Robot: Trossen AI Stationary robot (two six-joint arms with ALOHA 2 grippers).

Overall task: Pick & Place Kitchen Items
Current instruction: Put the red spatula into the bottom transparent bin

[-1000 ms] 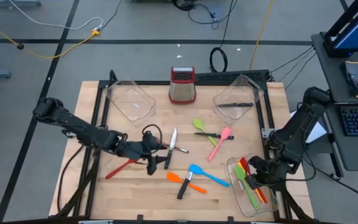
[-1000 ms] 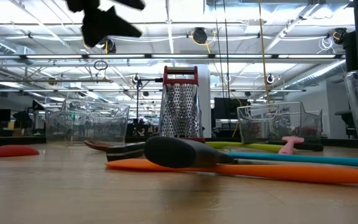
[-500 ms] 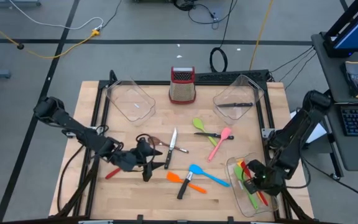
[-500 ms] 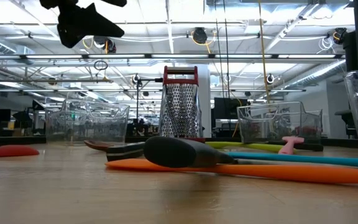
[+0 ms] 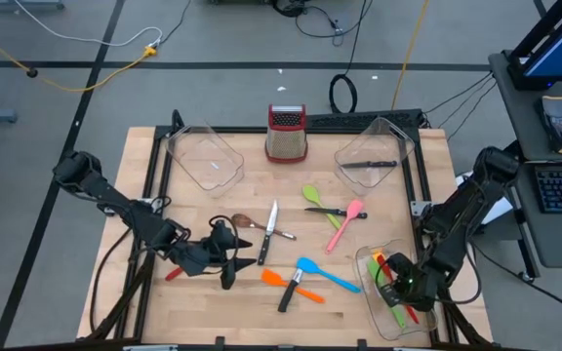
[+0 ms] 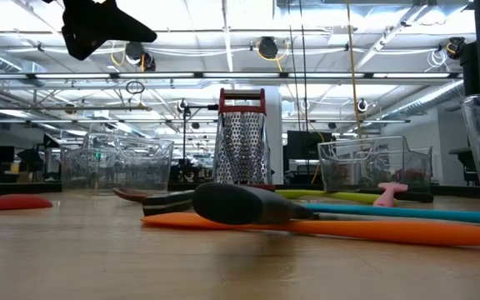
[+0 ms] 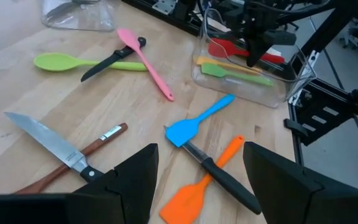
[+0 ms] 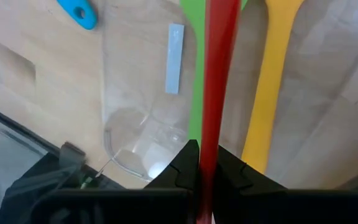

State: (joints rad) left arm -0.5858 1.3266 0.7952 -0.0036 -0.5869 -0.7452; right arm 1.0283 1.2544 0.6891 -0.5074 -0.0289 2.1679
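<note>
Loose utensils lie flat on the wooden table: an orange spatula (image 5: pixel 279 279), a blue spatula (image 5: pixel 322 274), a black-handled knife (image 5: pixel 267 232), a brown spoon (image 5: pixel 246 222), a green spoon (image 5: pixel 314 197) and a pink spatula (image 5: pixel 344 223). My left gripper (image 5: pixel 232 265) hovers open above the table, just left of the orange spatula (image 7: pixel 194 193), with nothing between its fingers. My right gripper (image 5: pixel 398 285) is down in the near-right clear bin (image 5: pixel 371 292), shut on a red utensil (image 8: pixel 219 56). A green utensil (image 8: pixel 191 74) and a yellow one (image 8: pixel 269 81) lie in that bin. My right gripper pinches the red utensil's long handle (image 8: pixel 208 146) between its two fingers. The fingers point steeply down, and the handle lies roughly level, crosswise to them. The utensil reaches into the bin over the green and yellow ones; whether its far end rests there I cannot tell.
A steel grater (image 5: pixel 286 134) with a red top stands at the far edge between two clear bins (image 5: pixel 203 156), (image 5: pixel 374 151); the right one holds a black knife. A red spatula (image 5: pixel 172 274) lies partly under my left arm. A second black-handled utensil (image 5: pixel 291 291) crosses the orange spatula.
My left gripper has swung toward the table's near-left, staying open above the table. My right gripper has sunk deeper into the near-right bin, the red utensil going down with it.
</note>
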